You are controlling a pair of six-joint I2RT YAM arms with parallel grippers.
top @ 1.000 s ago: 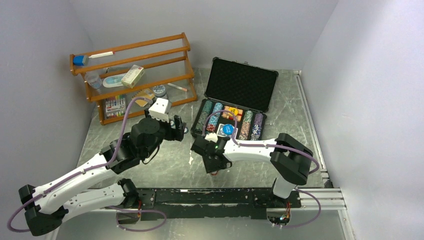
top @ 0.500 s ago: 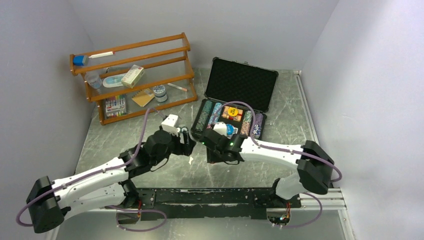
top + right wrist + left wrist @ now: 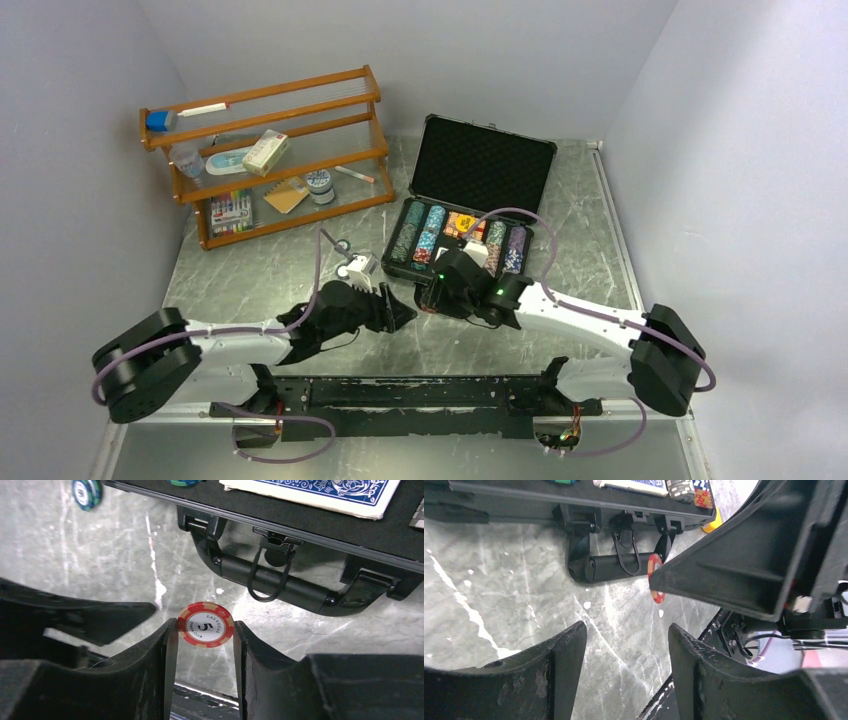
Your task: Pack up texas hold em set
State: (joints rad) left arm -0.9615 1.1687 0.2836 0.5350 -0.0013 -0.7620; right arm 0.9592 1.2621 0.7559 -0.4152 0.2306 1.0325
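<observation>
The left arm reaches lower and closer than before, the right gripper [image 3: 204, 630] pinching a red chip [image 3: 205, 624] by its rim near the case handle [image 3: 305, 594], likely for edgewise slotting, the left gripper [image 3: 626, 636] spread empty.

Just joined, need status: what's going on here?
The right gripper pinches a red 5 chip just in front of the open case, by its handle. The left gripper is open and empty beside it, over the table. Chip rows and a card deck already sit in the case.
</observation>
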